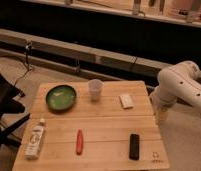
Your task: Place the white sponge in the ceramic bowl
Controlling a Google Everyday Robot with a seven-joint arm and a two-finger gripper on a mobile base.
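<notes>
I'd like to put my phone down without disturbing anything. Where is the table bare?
The widest bare strip runs across the middle of the table, between the ceramic bowl, cup and white sponge behind and the tube, red stick and black bar in front. The back row is tighter. The gripper hangs off the right edge, nearest the sponge.

Single camera view, set high at the near side of the wooden table (104,127), looking obliquely down and across it toward the long ledge (69,50) behind. The range is moderate: nearly the whole tabletop fits within the frame. The robot arm (181,87) enters from the right, and its gripper (160,119) hangs just beside the table's right edge.
</notes>
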